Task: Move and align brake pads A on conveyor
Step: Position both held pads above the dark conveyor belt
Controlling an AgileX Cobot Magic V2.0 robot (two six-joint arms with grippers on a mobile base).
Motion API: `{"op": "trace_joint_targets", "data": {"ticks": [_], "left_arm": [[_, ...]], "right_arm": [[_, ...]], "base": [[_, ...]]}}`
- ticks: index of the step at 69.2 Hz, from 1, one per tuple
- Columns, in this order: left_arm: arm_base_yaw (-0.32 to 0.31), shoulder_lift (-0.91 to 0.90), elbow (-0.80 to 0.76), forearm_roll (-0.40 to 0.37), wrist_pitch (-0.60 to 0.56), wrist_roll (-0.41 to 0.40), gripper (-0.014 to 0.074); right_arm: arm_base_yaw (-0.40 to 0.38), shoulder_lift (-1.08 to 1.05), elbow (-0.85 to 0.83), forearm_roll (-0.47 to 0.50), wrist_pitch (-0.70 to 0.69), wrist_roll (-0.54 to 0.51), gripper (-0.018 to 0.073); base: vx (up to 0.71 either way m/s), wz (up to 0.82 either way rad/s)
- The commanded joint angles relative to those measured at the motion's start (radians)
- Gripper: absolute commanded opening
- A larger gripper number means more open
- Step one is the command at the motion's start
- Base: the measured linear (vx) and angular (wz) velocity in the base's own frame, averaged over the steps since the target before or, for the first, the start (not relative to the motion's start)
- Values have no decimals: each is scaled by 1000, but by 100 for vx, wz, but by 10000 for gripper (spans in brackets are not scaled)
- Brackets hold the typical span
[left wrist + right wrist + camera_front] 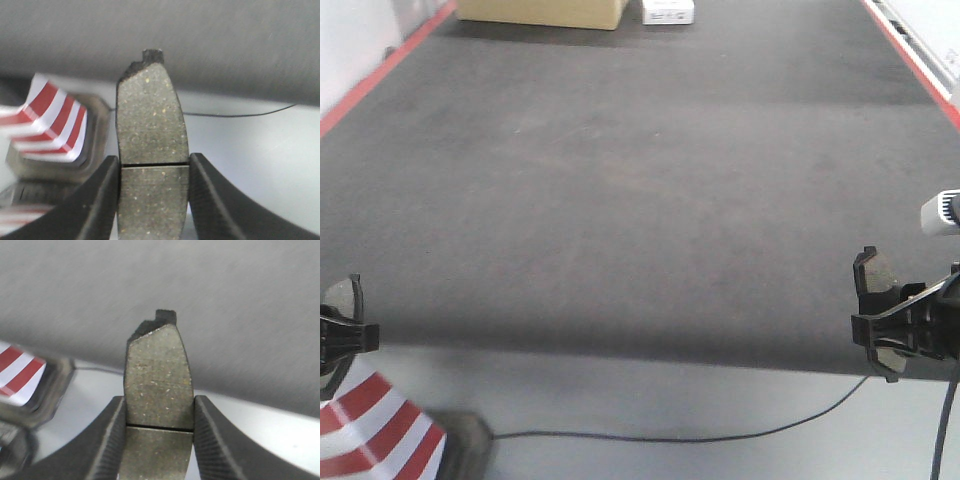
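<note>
here left claw [153,160] and right claw [159,399] each clamp a brake pad [150,112].

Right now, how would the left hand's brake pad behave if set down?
Probably rigid: the brake pad juts straight from the left hand without sagging. Its gritty face likely grips rather than slips. Stood on its narrow end on the conveyor, it may tip.

I see 2 pads, both upright, gritty grey-brown face twd wrist cams, centre groove horiz, black backing tab on top. The left pad [151,125] is pinched in left gripper [152,160], right pad [159,380] in right gripper [159,402]. Both by near edge of dark conveyor [620,180], well apart.
</note>
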Motion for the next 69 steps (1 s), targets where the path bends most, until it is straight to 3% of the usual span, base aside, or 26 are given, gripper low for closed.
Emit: {"op": "trace_joint_targets", "data": {"ticks": [1,69], "left_arm": [[-6,-20,-31,-3,-67,-5,23],[-6,-18,-31,-4,-67,-5,23]], "right_arm": [[1,-17,-31,-2,-77,0,-3],[1,-17,-31,-2,-75,0,-3]], "base": [[25,-23],[25,-13]]}}
